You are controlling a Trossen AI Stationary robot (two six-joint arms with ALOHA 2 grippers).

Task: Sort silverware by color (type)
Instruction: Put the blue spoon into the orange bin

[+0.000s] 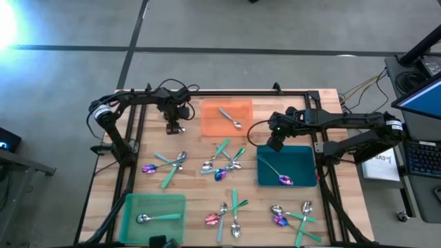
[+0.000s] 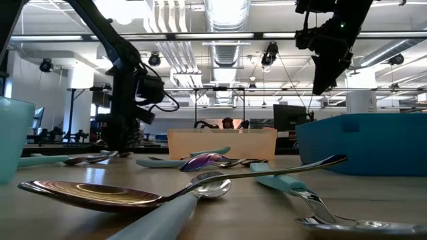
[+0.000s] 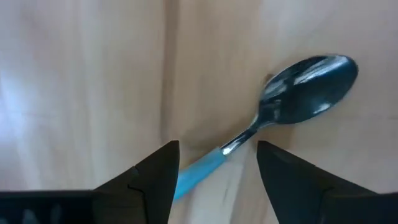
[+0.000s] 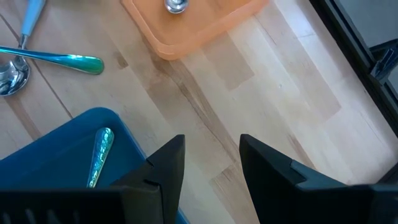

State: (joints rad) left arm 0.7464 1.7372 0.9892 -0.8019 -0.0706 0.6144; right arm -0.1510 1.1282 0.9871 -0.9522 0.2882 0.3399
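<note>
On the table [image 1: 324, 103], most of the silverware [image 1: 224, 165] is still lying unsorted in loose clusters across the middle and near edge. Only three pieces are being held by trays: a silver spoon [image 1: 231, 118] in the orange tray [image 1: 210, 124], an iridescent spoon [image 1: 279, 176] in the teal tray [image 1: 306, 155], and a teal-handled spoon [image 1: 155, 218] in the green tray [image 1: 134, 203]. Sorting is judged barely begun. The left gripper [image 3: 214, 180] is being held low over the bare wood just beside the orange tray, fingers spread, gripping nothing, with a teal-handled spoon [image 3: 292, 102] lying between them. The right gripper [image 4: 211, 162] is hovering raised at the teal tray's far corner, fingers apart and empty.
</note>
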